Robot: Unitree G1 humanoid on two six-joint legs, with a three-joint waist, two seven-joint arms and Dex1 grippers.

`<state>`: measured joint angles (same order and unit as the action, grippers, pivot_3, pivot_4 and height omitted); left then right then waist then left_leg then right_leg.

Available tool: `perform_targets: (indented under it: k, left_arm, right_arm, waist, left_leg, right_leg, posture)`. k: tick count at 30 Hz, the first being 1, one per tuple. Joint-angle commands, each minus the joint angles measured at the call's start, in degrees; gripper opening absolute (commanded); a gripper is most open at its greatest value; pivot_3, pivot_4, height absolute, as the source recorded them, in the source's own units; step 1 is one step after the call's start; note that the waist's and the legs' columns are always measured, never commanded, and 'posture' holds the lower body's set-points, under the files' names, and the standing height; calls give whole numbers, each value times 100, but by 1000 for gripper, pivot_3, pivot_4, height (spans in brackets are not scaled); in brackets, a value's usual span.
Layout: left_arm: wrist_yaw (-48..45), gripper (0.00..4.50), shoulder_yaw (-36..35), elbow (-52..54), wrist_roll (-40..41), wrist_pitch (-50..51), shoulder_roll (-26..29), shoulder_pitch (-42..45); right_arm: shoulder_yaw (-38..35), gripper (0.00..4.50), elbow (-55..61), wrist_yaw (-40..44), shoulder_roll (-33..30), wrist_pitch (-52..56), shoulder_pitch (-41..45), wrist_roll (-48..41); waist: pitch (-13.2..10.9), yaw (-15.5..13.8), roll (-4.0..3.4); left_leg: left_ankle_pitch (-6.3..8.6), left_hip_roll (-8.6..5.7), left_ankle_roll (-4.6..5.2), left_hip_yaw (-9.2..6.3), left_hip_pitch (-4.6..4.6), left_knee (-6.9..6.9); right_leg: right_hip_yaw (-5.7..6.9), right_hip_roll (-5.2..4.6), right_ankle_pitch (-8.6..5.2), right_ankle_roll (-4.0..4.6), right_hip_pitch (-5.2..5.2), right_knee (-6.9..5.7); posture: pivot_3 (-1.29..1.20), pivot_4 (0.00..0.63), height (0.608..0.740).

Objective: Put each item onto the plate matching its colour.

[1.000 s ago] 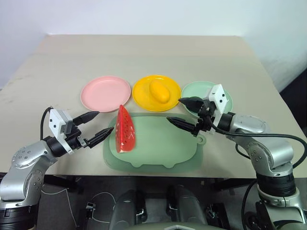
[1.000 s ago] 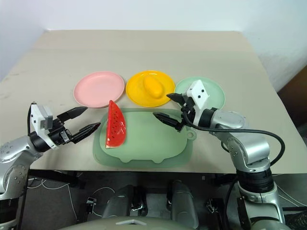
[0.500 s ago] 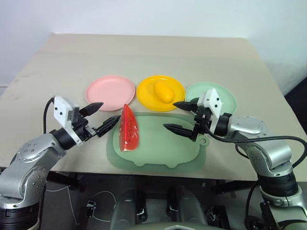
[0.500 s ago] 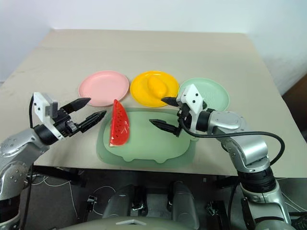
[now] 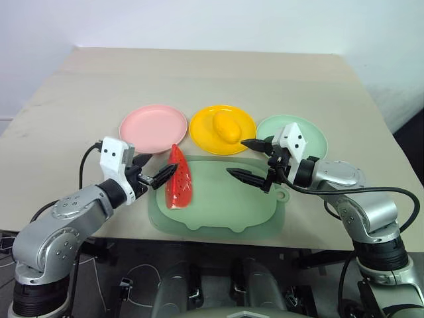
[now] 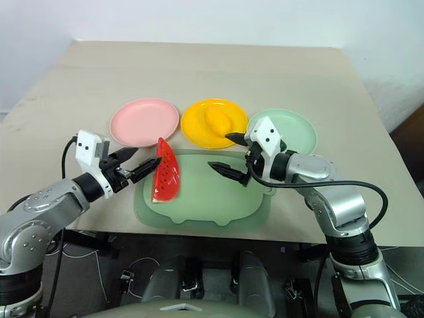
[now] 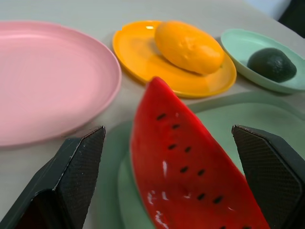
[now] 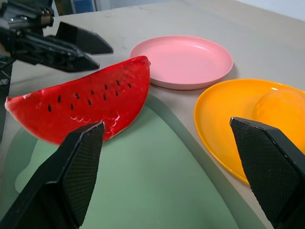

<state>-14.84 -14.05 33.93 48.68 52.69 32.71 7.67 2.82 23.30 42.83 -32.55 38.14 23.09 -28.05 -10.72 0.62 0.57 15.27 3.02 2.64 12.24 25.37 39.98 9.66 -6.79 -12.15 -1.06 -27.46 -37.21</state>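
Note:
The red watermelon wedge (image 5: 179, 179) stands on its rind at the left end of the pale green pig-shaped mat (image 5: 225, 205). My left gripper (image 5: 156, 169) is open right at the wedge's left side. In the left wrist view the wedge (image 7: 190, 167) sits between the spread fingers (image 7: 76, 171); I cannot tell if they touch it. The yellow mango (image 5: 225, 126) lies on the yellow plate (image 5: 202, 129). The dark green avocado (image 7: 271, 64) lies on the mint green plate (image 5: 317, 139). The pink plate (image 5: 154, 127) holds nothing. My right gripper (image 5: 238, 158) hovers open over the mat's right part.
The beige table (image 5: 212, 73) reaches far behind the plates, with a white wall beyond. The mat's front edge lies close to the table's near edge. The right wrist view shows the left gripper (image 8: 71, 45) behind the wedge (image 8: 81, 102).
My left gripper has swung right toward the watermelon and rolled, so its open fingers now sit at the wedge. The right gripper has stayed almost still. The camera shifted slightly.

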Motion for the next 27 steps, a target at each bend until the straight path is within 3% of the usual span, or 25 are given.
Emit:
perform_targets:
  k: [1, 14, 27]
  left_arm:
    - [17, 4500, 98, 261, 160, 138, 17, 140]
    - [383, 4500, 515, 112, -48, 1088, 277, 515]
    - [-57, 4500, 797, 93, -86, 1422, 543, 537]
  right_arm:
    - [-88, 4466, 190, -59, 21, -116, -16, -21]
    - [-126, 4466, 127, -288, 26, -31, 43, -10]
    - [-102, 4466, -155, -321, 18, -162, 38, 119]
  waist:
    - [0, -1, 0]
    - [0, 0, 0]
    - [0, 1, 0]
  left_leg:
    - [0, 0, 0, 0, 0, 0]
    - [0, 0, 0, -1, 1, 0]
    - [0, 0, -1, -1, 2, -3]
  right_leg:
    - [0, 0, 0, 0, 0, 0]
    - [0, -1, 0, 1, -1, 0]
    - [0, -2, -5, 8, -4, 3]
  posture:
    - [0, 150, 696]
    - [0, 150, 696]
    - [0, 150, 696]
